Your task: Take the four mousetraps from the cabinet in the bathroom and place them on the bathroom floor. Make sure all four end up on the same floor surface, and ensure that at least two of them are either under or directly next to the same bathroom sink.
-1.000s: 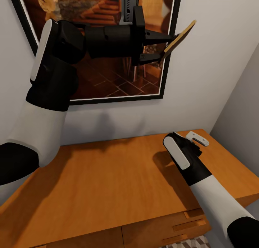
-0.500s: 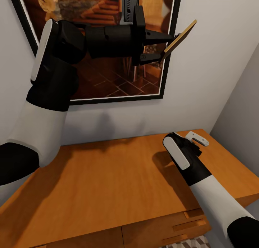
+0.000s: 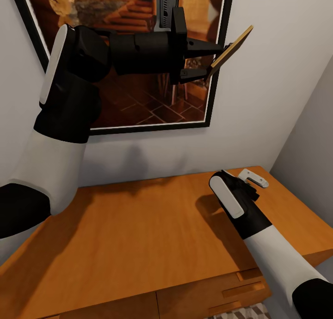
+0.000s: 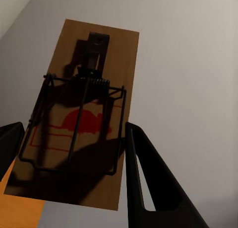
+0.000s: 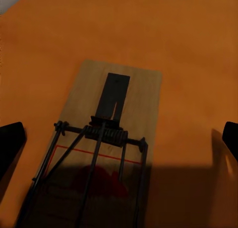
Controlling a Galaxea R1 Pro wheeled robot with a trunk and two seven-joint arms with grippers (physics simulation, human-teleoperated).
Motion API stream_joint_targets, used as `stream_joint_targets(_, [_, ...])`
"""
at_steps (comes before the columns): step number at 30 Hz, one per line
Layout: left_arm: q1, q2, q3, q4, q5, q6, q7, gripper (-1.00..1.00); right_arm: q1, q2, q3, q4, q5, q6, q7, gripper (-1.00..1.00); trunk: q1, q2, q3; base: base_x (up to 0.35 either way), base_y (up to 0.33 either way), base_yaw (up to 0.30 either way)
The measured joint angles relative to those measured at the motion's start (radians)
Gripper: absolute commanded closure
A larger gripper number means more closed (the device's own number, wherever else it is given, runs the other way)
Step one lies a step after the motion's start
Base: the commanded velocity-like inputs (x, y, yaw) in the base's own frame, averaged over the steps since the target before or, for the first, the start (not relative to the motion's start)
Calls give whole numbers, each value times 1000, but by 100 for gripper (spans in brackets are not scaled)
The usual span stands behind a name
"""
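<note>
One mousetrap is held high in front of the framed picture, clamped between the fingers of the left gripper and tilted. A second trap lies flat on the cabinet top between the spread fingers of the right gripper, which is seen lowered near the cabinet's back corner.

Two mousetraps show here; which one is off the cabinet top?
The mousetrap clamped in the left gripper, held high before the framed picture. The other mousetrap lies flat on the cabinet, between the right gripper's open fingers.
</note>
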Motion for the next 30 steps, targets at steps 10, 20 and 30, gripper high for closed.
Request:
stream_joint_targets(10, [0,0,0,0,0,0,0,100,0,0,11,1,2,0,0,-100,0,0,0,0,0,0])
stream_joint_targets(20, [0,0,0,0,0,0,0,100,0,0,13,2,3,-1,0,-100,0,0,0,0,0,0])
stream_joint_targets(30, [34,7,-6,9,-8,-3,6,100,-32,9,-9,-21,-13,12,0,-100,0,0,0,0,0,0])
